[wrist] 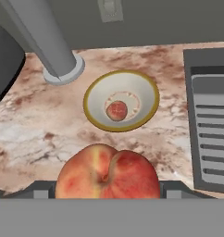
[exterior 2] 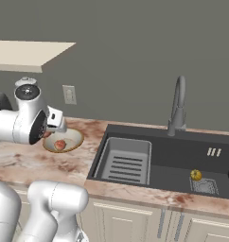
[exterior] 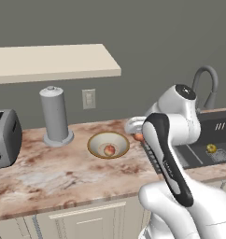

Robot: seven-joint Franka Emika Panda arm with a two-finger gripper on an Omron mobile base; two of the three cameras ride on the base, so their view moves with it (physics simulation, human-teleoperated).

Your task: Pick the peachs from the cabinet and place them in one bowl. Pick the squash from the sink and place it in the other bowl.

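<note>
Gripper (wrist: 107, 196) was clamped on a peach (wrist: 108, 172) — held above the counter (wrist: 35, 139), short of the bowl (wrist: 121, 100). Bowl lay straight ahead of the hand, toward the back wall, with the other peach (wrist: 117, 110) already in its centre. Sink (exterior 2: 182, 158) sat off to the right; squash (exterior 2: 196, 175) was on its floor near the right end — untouched.

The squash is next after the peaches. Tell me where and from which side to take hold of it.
Grip the squash across its middle, coming straight down from above. It looks small and roundish and sits low on the sink floor beside the drain, so the basin walls would likely block a sideways approach. The hand must first drop its peach in the bowl.
</note>
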